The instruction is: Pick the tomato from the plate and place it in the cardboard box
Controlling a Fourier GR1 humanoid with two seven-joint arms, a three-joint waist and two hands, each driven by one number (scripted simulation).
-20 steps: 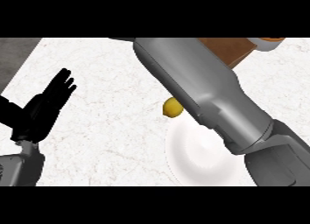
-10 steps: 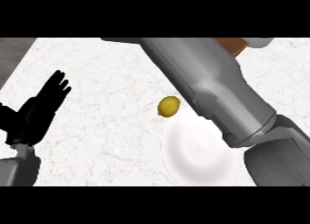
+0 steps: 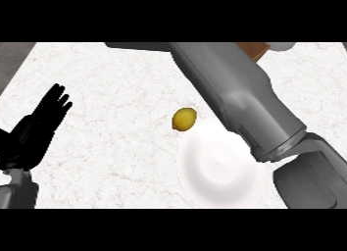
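Your bench (image 3: 118, 78) fills the head view: white speckled top, a dark strip of floor along its left edge.

Right forearm (image 3: 238, 105) is the biggest thing on it. It enters at lower right and runs diagonally up-left to the top of the bench, crossing over the plate's right side. The right hand itself isn't visible, so you can't tell what its fingers are doing or whether they hold anything.

Plate (image 3: 216, 169): white, round, lower centre-right of the bench, right edge hidden under the forearm. The visible part carries nothing.

Left hand (image 3: 32, 132): resting at the left edge, fingers straight and up, spread open, holding nothing. Well apart from the plate.

Cardboard box (image 3: 252, 49): only a small brown corner shows at the top, behind the right forearm. A bit of a white object (image 3: 281, 46) sits just right of it; can't tell what it is.

Smallest item: a yellow rounded object (image 3: 184, 119) lying on the bench just beside the plate's upper-left rim, next to the forearm. That's the only fruit-like thing you can see. No red tomato shows; can't tell where it is.
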